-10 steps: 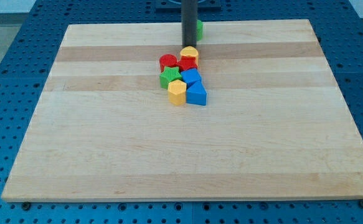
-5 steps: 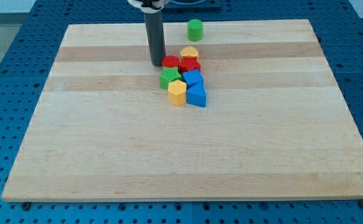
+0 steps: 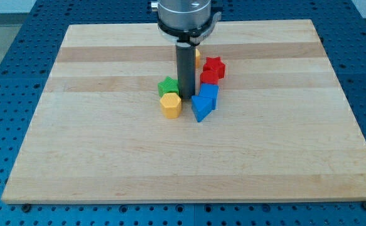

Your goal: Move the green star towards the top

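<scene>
The green star [image 3: 167, 86] lies near the board's middle, in the upper half. My tip [image 3: 184, 96] stands just to the star's right, touching or nearly touching it, between it and the blue blocks. A yellow hexagon [image 3: 171, 105] sits right below the star, touching it.
A blue cube [image 3: 209, 93] and a blue triangular block [image 3: 200, 108] lie right of my tip. A red star [image 3: 215, 64] and a second red block [image 3: 208, 78] lie up and to the right. A yellow block [image 3: 197, 57] peeks out behind the rod.
My tip moved down and right, through the cluster. The red blocks and the blue blocks were pushed right, the yellow hexagon slid left and down, and the arm now hides the green cylinder.
</scene>
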`<action>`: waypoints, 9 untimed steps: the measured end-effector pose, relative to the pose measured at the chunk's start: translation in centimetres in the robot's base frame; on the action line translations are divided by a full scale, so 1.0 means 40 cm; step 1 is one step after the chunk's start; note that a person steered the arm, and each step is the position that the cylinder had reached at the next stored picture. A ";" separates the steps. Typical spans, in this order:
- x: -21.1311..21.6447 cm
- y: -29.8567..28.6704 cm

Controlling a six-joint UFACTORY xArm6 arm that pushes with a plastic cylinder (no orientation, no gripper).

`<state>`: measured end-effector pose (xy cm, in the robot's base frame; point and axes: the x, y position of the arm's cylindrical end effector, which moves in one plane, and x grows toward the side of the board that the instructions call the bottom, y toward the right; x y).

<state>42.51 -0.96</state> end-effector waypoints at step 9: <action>-0.248 -0.402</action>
<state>32.60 -17.05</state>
